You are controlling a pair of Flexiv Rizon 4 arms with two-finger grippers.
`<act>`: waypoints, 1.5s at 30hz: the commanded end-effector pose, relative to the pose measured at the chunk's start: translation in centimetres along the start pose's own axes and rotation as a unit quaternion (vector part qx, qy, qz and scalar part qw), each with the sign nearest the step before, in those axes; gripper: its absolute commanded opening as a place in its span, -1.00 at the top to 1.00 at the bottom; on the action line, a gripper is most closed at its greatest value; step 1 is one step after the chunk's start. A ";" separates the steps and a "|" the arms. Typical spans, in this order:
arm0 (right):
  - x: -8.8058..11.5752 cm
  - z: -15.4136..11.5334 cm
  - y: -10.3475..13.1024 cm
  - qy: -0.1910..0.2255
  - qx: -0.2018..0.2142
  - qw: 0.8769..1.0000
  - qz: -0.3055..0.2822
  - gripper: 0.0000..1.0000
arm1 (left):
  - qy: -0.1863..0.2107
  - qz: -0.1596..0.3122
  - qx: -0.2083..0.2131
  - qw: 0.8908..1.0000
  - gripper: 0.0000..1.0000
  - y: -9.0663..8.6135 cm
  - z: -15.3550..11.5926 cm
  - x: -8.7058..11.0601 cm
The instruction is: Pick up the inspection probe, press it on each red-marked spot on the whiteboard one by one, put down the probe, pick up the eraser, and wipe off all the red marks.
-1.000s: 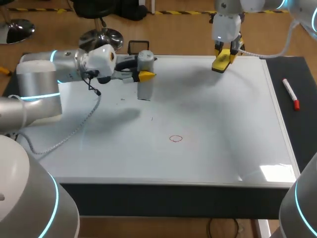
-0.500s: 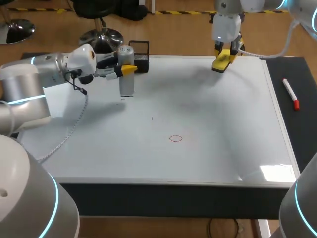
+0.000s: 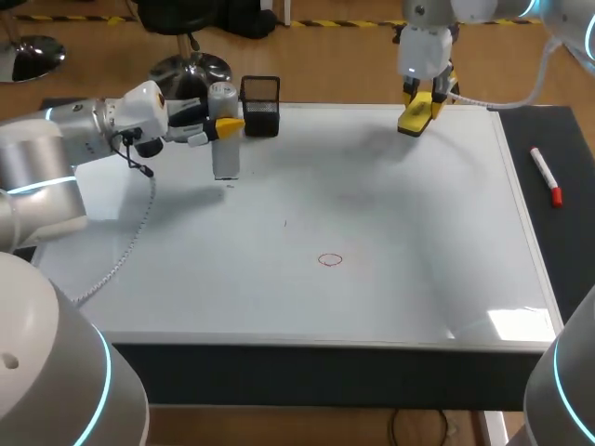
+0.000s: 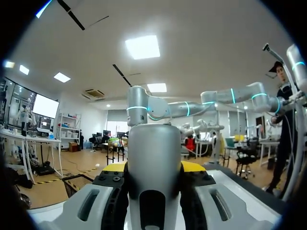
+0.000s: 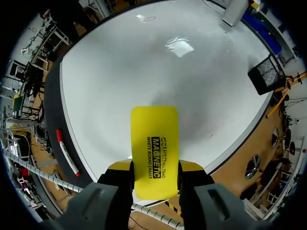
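Observation:
The inspection probe (image 3: 224, 130), a grey upright cylinder, is over the back left of the whiteboard (image 3: 390, 279), just beside a black mesh holder (image 3: 260, 94). My left gripper (image 3: 219, 128) is shut on the probe from the left side; in the left wrist view the probe (image 4: 154, 172) fills the gap between the yellow tips of the left gripper (image 4: 153, 167). My right gripper (image 3: 420, 100) hovers over the board's back right, shut on the yellow eraser (image 3: 416, 116), also seen as eraser (image 5: 154, 148) in the right gripper (image 5: 154, 168). One red circle mark (image 3: 329, 260) lies mid-board.
A red-capped marker (image 3: 546, 175) lies on the dark mat right of the board, also seen as marker (image 5: 66, 152) beside my right gripper. A tiny dark speck (image 3: 285, 223) sits on the board behind the red circle. The mesh holder (image 5: 265, 74) stands at the board's back edge.
My left arm has carried the probe leftward and back, from in front of the mesh holder to beside it. The right arm and eraser have stayed still.

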State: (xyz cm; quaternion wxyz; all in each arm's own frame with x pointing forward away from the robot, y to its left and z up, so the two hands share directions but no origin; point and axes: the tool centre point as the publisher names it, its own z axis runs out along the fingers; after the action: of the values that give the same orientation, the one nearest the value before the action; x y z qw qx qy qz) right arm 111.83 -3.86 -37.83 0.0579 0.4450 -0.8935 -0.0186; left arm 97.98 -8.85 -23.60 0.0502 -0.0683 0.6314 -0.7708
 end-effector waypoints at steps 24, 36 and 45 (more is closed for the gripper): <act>-1.9 0.5 4.1 0.021 0.017 0.998 -0.052 1.00 | 0.001 0.002 0.002 1.000 1.00 -0.4 -0.2 0.0; -3.3 1.7 14.1 0.013 0.024 0.990 -0.137 1.00 | 0.001 0.002 0.002 1.000 1.00 -0.4 -0.2 0.0; -3.0 2.2 19.9 -0.008 0.018 0.986 -0.167 1.00 | 0.001 0.002 0.002 1.000 1.00 -0.4 -0.2 0.0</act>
State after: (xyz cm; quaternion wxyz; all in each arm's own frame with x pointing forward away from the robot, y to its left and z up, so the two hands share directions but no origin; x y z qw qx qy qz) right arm 99.74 10.24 -38.81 0.0701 0.5853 -0.8063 -0.0482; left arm 97.94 -8.54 -23.35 0.0498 -0.0659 0.6302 -0.7720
